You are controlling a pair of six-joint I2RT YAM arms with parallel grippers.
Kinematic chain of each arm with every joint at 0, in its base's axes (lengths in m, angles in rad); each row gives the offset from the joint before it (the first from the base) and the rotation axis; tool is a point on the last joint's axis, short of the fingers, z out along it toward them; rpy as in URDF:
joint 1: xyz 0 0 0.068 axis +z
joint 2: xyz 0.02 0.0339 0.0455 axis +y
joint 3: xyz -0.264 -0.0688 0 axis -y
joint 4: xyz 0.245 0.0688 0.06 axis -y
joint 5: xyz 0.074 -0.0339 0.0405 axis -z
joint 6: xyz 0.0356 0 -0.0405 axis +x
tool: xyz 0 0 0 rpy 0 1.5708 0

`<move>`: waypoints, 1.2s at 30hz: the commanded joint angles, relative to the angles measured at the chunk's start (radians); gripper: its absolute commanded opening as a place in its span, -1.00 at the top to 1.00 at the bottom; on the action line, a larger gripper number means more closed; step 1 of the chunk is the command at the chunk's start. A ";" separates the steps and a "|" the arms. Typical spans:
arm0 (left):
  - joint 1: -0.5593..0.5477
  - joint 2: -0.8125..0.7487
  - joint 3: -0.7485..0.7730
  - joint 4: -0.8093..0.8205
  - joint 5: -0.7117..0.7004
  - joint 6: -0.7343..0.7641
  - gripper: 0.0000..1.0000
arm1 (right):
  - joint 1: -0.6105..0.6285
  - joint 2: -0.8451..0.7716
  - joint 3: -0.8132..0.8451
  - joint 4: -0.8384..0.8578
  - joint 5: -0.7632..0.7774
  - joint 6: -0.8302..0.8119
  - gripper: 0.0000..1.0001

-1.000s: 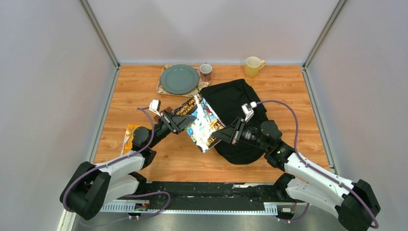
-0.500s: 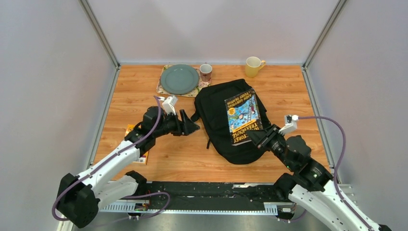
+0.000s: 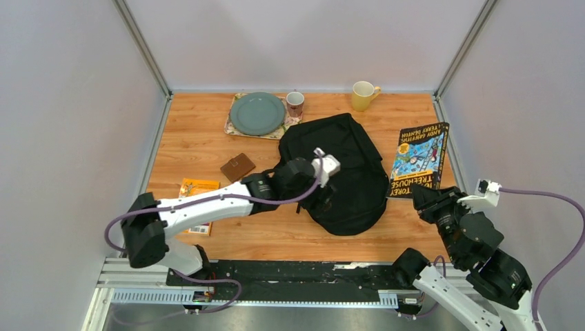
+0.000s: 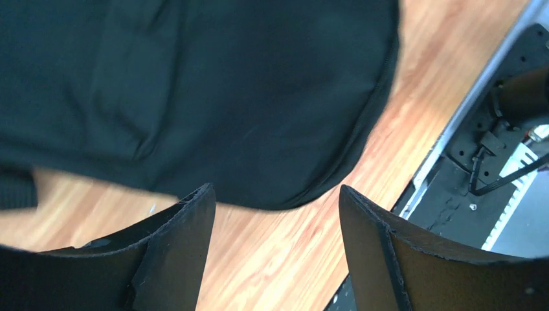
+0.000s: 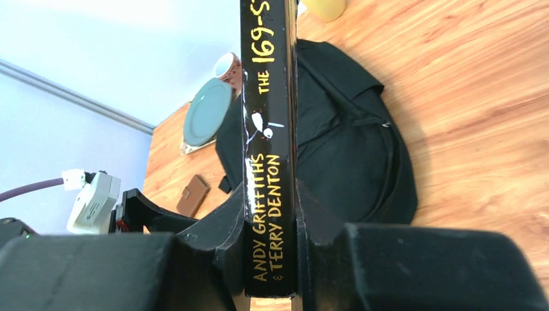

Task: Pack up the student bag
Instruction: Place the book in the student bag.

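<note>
Large black fabric backpack [image 3: 359, 179]: unopened, I judge. My left hand [image 4: 275, 194] hangs spread, empty, above it; right hand [image 5: 268, 214] clamps colourful paperback book [image 3: 417, 158]. Next: open it.

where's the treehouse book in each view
Top external: book at right, beside the student bag, in the right end effector.
Left wrist: not in it.
Right wrist: centre, spine-on, between the fingers.
Shared landmark: the student bag, in all three views.
</note>
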 commanded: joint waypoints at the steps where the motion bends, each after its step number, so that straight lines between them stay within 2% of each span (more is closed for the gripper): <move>1: -0.116 0.149 0.152 0.033 -0.001 0.236 -0.54 | 0.001 -0.007 0.042 -0.020 0.085 -0.043 1.00; 8: -0.173 0.338 0.316 0.064 0.093 0.292 -0.57 | 0.003 -0.037 0.027 -0.029 0.028 -0.004 1.00; 15: -0.191 0.447 0.349 0.088 0.070 0.316 -0.57 | 0.001 -0.044 0.050 -0.062 0.027 -0.007 1.00; 17: -0.192 0.469 0.352 0.098 0.061 0.319 -0.49 | 0.001 -0.047 0.056 -0.070 0.028 -0.007 1.00; 26: -0.192 0.502 0.367 0.125 -0.063 0.298 0.20 | 0.001 -0.063 0.049 -0.078 0.024 0.007 1.00; 27: -0.192 0.499 0.367 0.124 -0.071 0.299 0.40 | 0.003 -0.063 0.047 -0.081 0.022 0.009 1.00; 29: -0.192 0.491 0.369 0.121 -0.089 0.305 0.55 | 0.003 -0.065 0.044 -0.085 0.019 0.012 1.00; 30: -0.192 0.487 0.370 0.122 -0.093 0.307 0.82 | 0.001 -0.065 0.038 -0.089 0.017 0.016 1.00; 31: -0.192 0.485 0.372 0.119 -0.103 0.308 0.94 | 0.001 -0.067 0.035 -0.092 0.014 0.021 1.00; 32: -0.191 0.477 0.373 0.118 -0.109 0.313 1.00 | 0.001 -0.067 0.033 -0.092 0.005 0.027 1.00; 36: -0.191 0.463 0.396 0.096 -0.166 0.312 1.00 | 0.003 -0.067 0.015 -0.095 -0.024 0.042 1.00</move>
